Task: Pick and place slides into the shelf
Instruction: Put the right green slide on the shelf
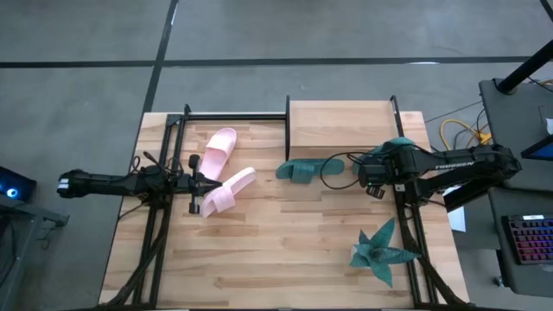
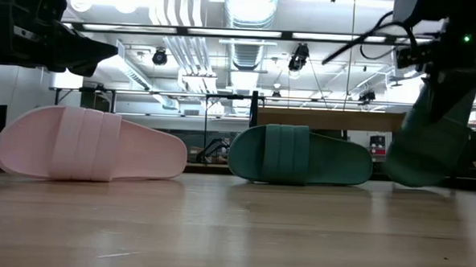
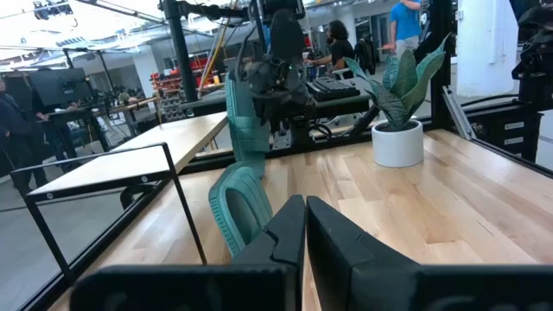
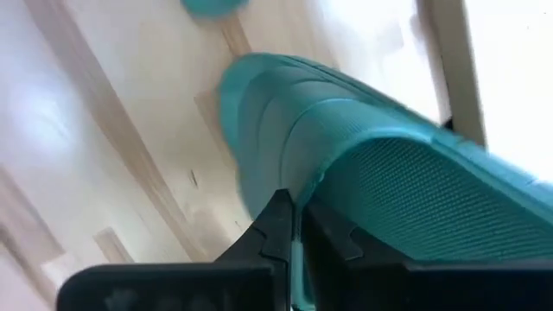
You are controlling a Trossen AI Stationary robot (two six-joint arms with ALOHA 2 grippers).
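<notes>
The wooden tabletop [image 1: 285,250] is seen from above with the shelf [image 1: 339,130] — a light-wood board on black posts — set at its far edge, right of centre. Nothing is seen lying on the shelf board.

The right arm [image 1: 458,164] is stretched in from the right side, and the right gripper [image 1: 373,173] is held just in front of the shelf's right end. Its fingers are closed on a teal slide [image 2: 431,142], which is lifted clear of the table and hangs toe-down in the low view; in the right wrist view the ribbed strap [image 4: 406,173] is pinched between the fingers.

The left arm [image 1: 112,182] is reached in from the left, and the left gripper [image 1: 200,183] is poised between the two pink slides, its fingers brought together on nothing.

A potted teal plant [image 1: 380,250] stands near the right front corner.

The second teal slide [image 1: 308,168] stands on its side edge on the table just before the shelf's left part. One pink slide [image 1: 219,149] lies beyond the left gripper — the other pink slide [image 1: 228,191] just in front of it.
</notes>
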